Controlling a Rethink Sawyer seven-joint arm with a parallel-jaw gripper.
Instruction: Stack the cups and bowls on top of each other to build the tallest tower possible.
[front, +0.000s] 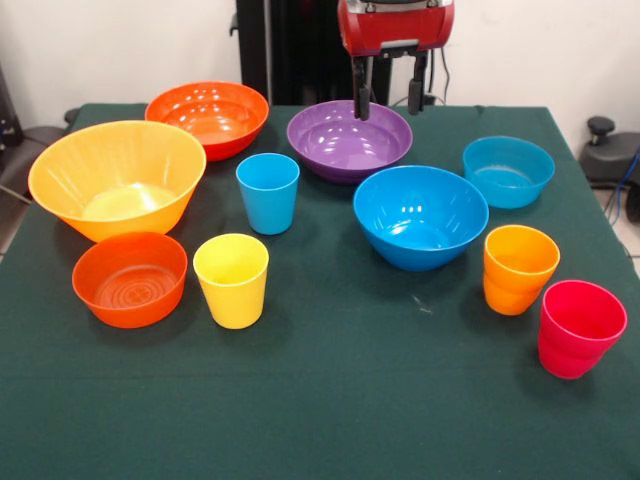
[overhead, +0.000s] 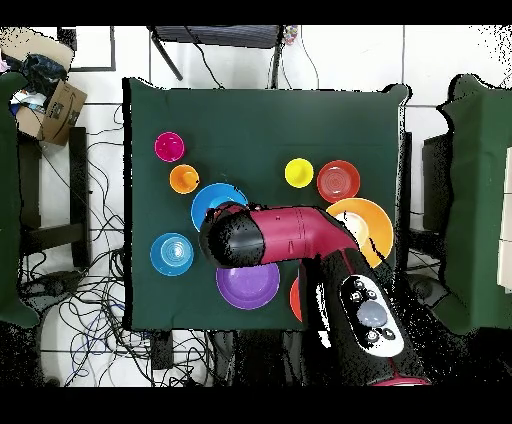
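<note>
My gripper (front: 388, 98) hangs open and empty high above the far part of the big blue bowl (front: 349, 140). All pieces stand apart on the green table, none stacked. The wide orange bowl (front: 207, 118) is at the far left, with the big yellow-orange bowl (front: 117, 190) and the small orange bowl (front: 130, 278) in front of it. The blue cup (front: 268, 192) and yellow cup (front: 231, 280) stand mid-left. The big blue bowl (front: 420, 216), small teal-blue bowl (front: 508, 170), orange cup (front: 519, 268) and pinkish red cup (front: 580, 327) are on the right. In the overhead view the arm (overhead: 290, 235) hides the blue cup.
The green cloth (front: 330, 410) covers the whole table, with a wide bare strip along its near edge. The black pedestal (front: 290, 50) stands behind the far edge. In the overhead view a cardboard box (overhead: 55, 108) and cables lie on the floor off the table.
</note>
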